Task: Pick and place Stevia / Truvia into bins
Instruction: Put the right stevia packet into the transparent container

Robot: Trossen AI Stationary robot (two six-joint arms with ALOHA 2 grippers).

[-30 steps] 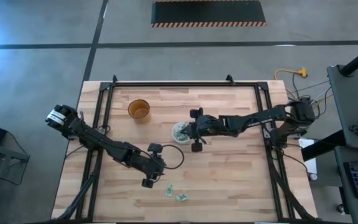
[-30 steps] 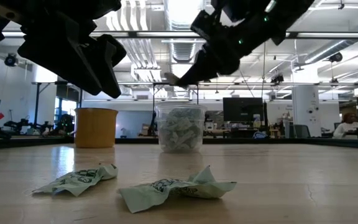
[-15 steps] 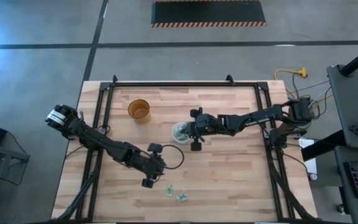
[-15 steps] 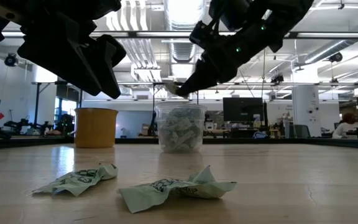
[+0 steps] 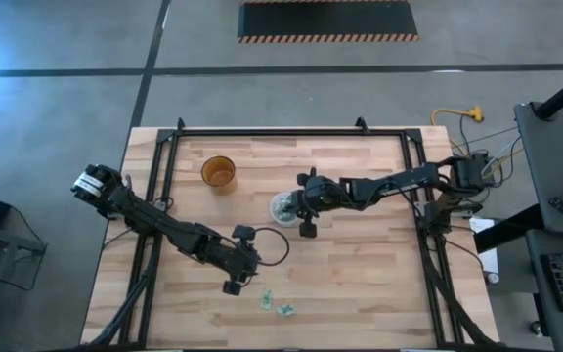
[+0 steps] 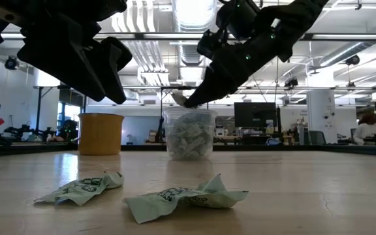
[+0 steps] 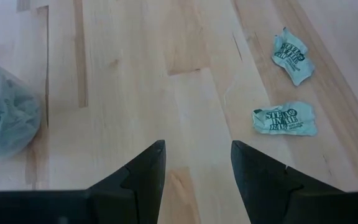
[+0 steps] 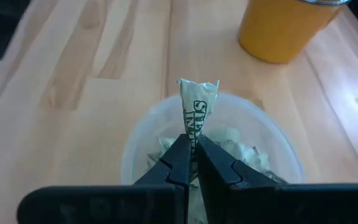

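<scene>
Two crumpled pale green Stevia sachets lie flat on the table near its near edge (image 5: 265,302) (image 5: 285,311), also in the left wrist view (image 7: 291,53) (image 7: 284,119). My left gripper (image 7: 194,165) is open and hovers just left of them, above the table. The translucent bin cup (image 5: 283,208) (image 6: 189,134) stands mid-table, partly filled with sachets. My right gripper (image 8: 192,152) is right above the cup's mouth, shut on one sachet (image 8: 197,106). My right gripper pinches a Stevia sachet between its two fingertips by one end (image 8: 192,133). The fingers slant down from the table's right side. The sachet is lifted clear and sticks out beyond the fingertips over the cup's open mouth (image 8: 166,121).
An amber-brown cup (image 5: 219,173) (image 8: 288,28) stands left of and beyond the bin cup. A black frame runs along the table's far, left and right edges (image 5: 281,131). Bare wood shows on the right half of the table (image 5: 369,274).
My right gripper has come down a little, keeping the sachet over the bin cup's mouth.
</scene>
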